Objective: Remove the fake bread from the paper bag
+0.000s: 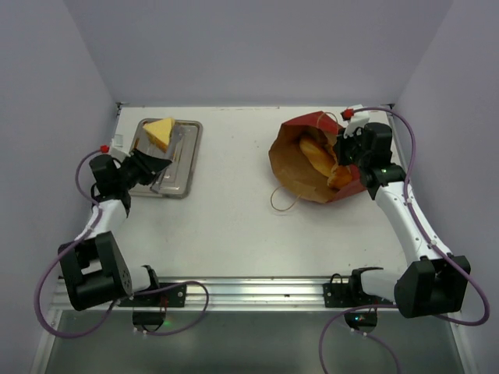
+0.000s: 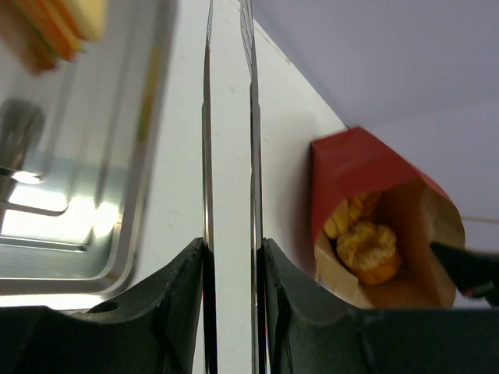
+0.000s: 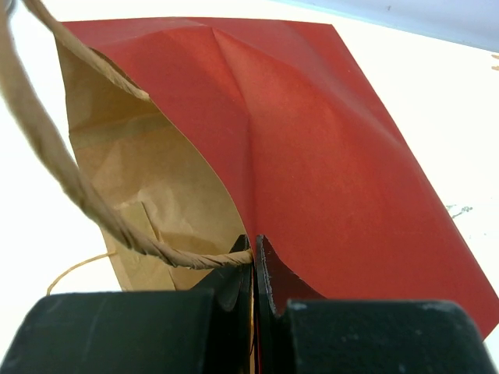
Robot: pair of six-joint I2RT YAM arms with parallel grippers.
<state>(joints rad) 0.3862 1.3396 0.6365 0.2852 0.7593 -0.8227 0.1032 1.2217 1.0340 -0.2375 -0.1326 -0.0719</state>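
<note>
Right pincer (image 3: 253,248) is clamped shut on the rim of the tall red paper bag (image 3: 327,140), whose brown mouth gapes toward the left arm. Golden fake bread rolls (image 1: 321,158) lie inside (at least two, I judge). One yellow wedge (image 1: 160,132) sits in the shallow steel tray (image 1: 195,160) on the white tabletop (image 1: 234,218). The left pincer (image 2: 228,31) hangs beside the tray, slightly open and holding metal tongs. So the job looks partly done.

Lab test cell: plain grey walls (image 1: 257,47) enclosing white table (image 1: 234,234), aluminium mounting rail (image 1: 257,290) at near edge.

Plain lavender-grey walls (image 1: 257,47) on three sides, white table (image 1: 234,218), even light
</note>
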